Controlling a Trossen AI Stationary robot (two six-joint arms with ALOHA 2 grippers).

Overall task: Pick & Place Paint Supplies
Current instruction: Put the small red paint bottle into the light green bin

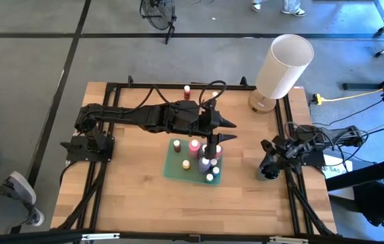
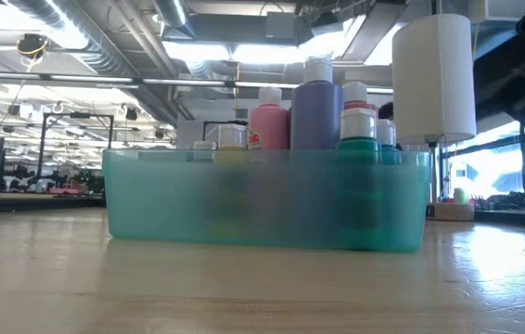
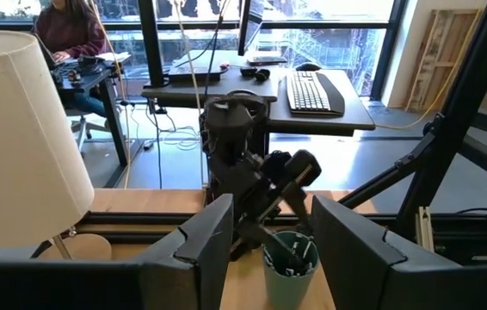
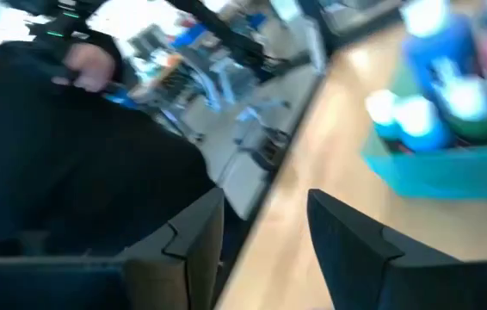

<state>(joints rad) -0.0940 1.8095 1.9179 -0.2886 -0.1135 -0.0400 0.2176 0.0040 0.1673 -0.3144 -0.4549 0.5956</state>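
Several small paint bottles, among them a pink one [image 1: 194,145] [image 2: 269,121] and a purple one [image 2: 317,107], stand upright in a teal tray [image 1: 176,166] [image 2: 244,199] at the table's middle. One red bottle [image 1: 186,90] and another small one stand near the far edge. My left gripper [image 1: 227,131] [image 3: 271,250] hangs open above the tray's far right corner, with nothing between its fingers. At the right edge a green cup [image 1: 269,173] [image 3: 291,275] holds dark-handled brushes. My right gripper [image 1: 268,163] [image 4: 265,232] is right above the cup and open; nothing shows between its fingers.
A large white cylinder on a round wooden foot [image 1: 283,66] [image 3: 15,138] stands at the far right corner. Bare wood lies on the tray's left and near sides. Black frame rails run along the table's edges. Beyond the table, a person sits at a desk.
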